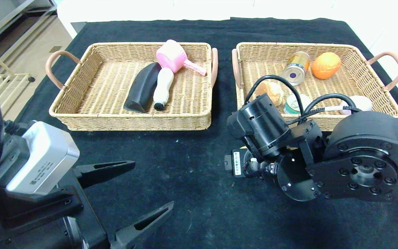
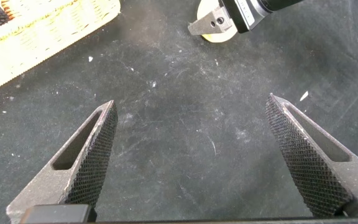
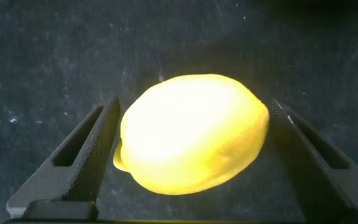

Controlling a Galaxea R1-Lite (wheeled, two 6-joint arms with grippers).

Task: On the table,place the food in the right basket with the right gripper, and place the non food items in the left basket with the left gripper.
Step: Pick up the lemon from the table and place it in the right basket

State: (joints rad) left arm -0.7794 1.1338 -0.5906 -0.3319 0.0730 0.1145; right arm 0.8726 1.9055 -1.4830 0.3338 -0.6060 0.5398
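1. The smooth yellow oval lemon [image 3: 194, 134] is judged fairly light, firm and rounded, with a waxy skin that could slip or roll out of a shallow pinch; no fragility is expected.
2. A hold across the widest part of its middle is judged best, with the textured pads set on opposite flanks rather than near the pointed tips.
3. The lemon is seen lying on the black, lint-speckled cloth of the table [image 1: 192, 180], in front of the right basket, a shallow tan wicker tray with brown loop handles [image 1: 375, 65]. In the head view it is almost wholly hidden under the right arm.
4. The right gripper [image 3: 191, 155] is lowered over the lemon with its fingers spread wide on either side; the lemon sits between them, and firm contact cannot be confirmed.
5. The lemon's skin is seen as bright, evenly yellow and unblemished, with a small nub at one end.
6. The left gripper [image 2: 191, 155] is held low over bare cloth near the table's front edge, fingers spread and nothing between them.
7. The lemon appears to be the last item outside the trays; the left basket, an identical tan wicker tray [image 1: 81, 62], is seen holding non-food items.
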